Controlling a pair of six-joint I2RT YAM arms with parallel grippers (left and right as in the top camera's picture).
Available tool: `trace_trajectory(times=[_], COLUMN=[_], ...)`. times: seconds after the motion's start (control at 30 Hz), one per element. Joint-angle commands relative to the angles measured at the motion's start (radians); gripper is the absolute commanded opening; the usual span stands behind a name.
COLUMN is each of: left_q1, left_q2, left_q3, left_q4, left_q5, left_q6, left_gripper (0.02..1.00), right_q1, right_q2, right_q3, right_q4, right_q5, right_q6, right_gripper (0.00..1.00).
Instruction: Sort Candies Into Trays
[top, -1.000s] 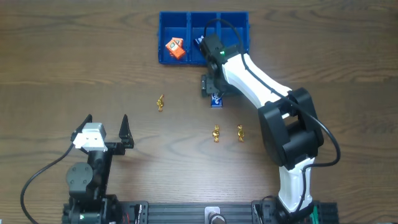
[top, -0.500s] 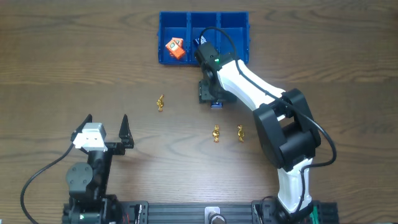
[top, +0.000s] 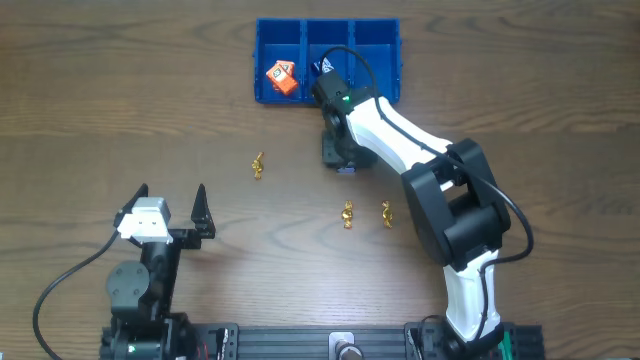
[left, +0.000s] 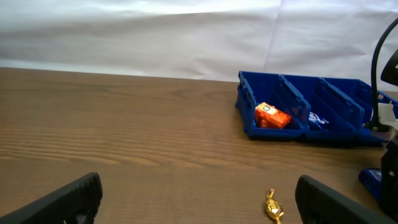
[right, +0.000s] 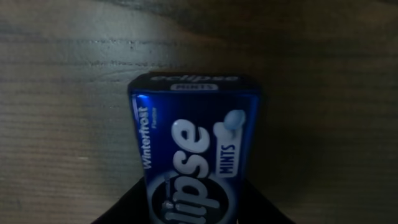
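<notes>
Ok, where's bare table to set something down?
Free: wide table left of the tray and the lone gold candy; also right of the tray and right arm. Crowded: just below the tray, where the right gripper sits over the mint tin, and the two gold candies beneath.

The black jaws of the right gripper (right: 194, 214) flank a dark blue mint box (right: 196, 155) with white lettering. Beyond them, a bright blue tray (top: 261, 60) holds an orange candy (top: 281, 77). Gold-wrapped candies (top: 348, 214) lie apart from the jaws on the brown wood-grain table (top: 120, 90).
</notes>
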Motion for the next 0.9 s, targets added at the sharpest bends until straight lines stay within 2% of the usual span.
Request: trace_trajectory(times=[0.03, 0.17, 0.27, 0.4, 0.5, 0.6, 0.77, 0.9], left_q1=[0.004, 0.004, 0.004, 0.004, 0.004, 0.004, 0.004, 0.004], left_q2=[-0.006, -0.006, -0.006, -0.006, -0.006, -0.006, -0.006, -0.006], left_q3=[-0.019, -0.019, -0.019, -0.019, -0.019, -0.019, -0.019, -0.019], left_q4=[-0.035, -0.035, -0.035, -0.035, -0.035, -0.035, -0.035, -0.035], left_q5=[0.014, 0.014, 0.014, 0.014, 0.014, 0.014, 0.014, 0.014], left_q6=[0.015, 0.015, 0.015, 0.015, 0.015, 0.015, 0.015, 0.015], left_gripper=[0.998, 0.998, 0.998, 0.998, 0.998, 0.998, 1.0, 0.998], right_q1=[0.002, 0.031, 0.047, 0.048, 0.031, 0.01, -0.012, -0.037], right_q2=[0.014, -0.085, -0.139, -0.084, 0.029, 0.122, 0.246, 0.315], right_q3=[-0.006, 0.024, 0.153, 0.499, 0.767, 0.913, 0.954, 0.954], right_q4=[-0.001, -0.03, -0.127, -0.326, -0.397, -0.39, -0.236, -0.195], right_q5=[0.012, 0.035, 0.094, 0.209, 0.216, 0.216, 0.206, 0.184], right_q6=[0.004, 0.008, 0.007, -0.012, -0.051, -0.058, -0.057, -0.049], right_gripper=[0.294, 0.272, 0.27, 0.279, 0.29, 0.288, 0.288, 0.294])
